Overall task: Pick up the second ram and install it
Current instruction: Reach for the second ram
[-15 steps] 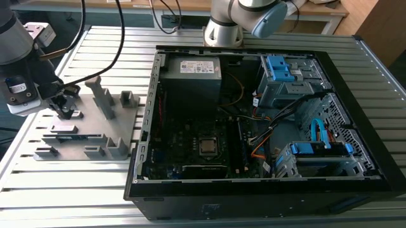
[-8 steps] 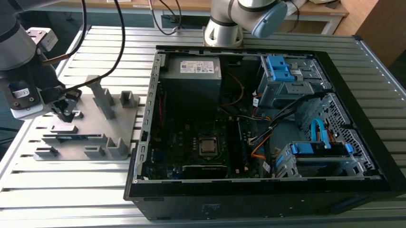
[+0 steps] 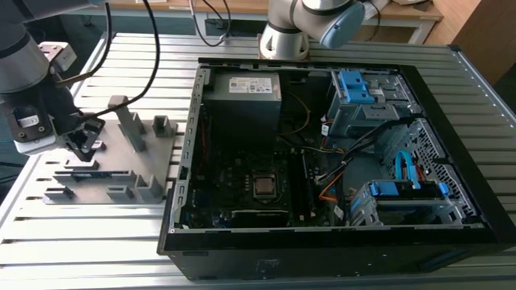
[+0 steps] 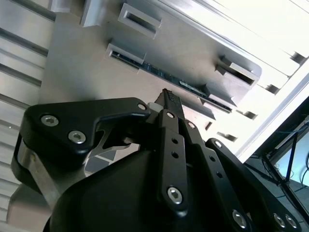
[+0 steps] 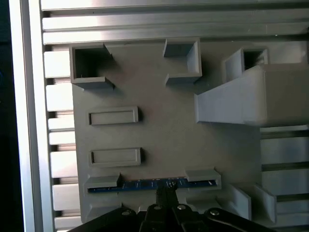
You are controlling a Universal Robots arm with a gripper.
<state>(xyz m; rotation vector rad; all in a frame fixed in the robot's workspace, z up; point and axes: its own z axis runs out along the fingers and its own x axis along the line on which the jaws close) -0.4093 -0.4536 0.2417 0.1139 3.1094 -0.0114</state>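
Observation:
The second ram [image 5: 154, 184] stands on its long edge in the slots of two low blocks on the grey holder plate [image 5: 164, 125]. It is a thin dark strip with a bluish edge, also seen in the second wrist view [image 4: 161, 75] and the exterior view [image 3: 96, 175]. My gripper [image 3: 81, 145] hangs just above the middle of the stick, at the exterior view's left. Its black fingers [image 4: 169, 104] are pressed together into one narrow tip with nothing between them. That tip [image 5: 166, 195] sits close beside the stick without touching it.
The plate carries several more grey blocks and a tall slanted post [image 3: 129, 124]. The open computer case [image 3: 339, 151] lies to the exterior view's right, with its motherboard [image 3: 258, 181], cables and blue drive cages. A second arm's base [image 3: 286, 36] stands behind it on the slatted metal table [image 3: 81, 241].

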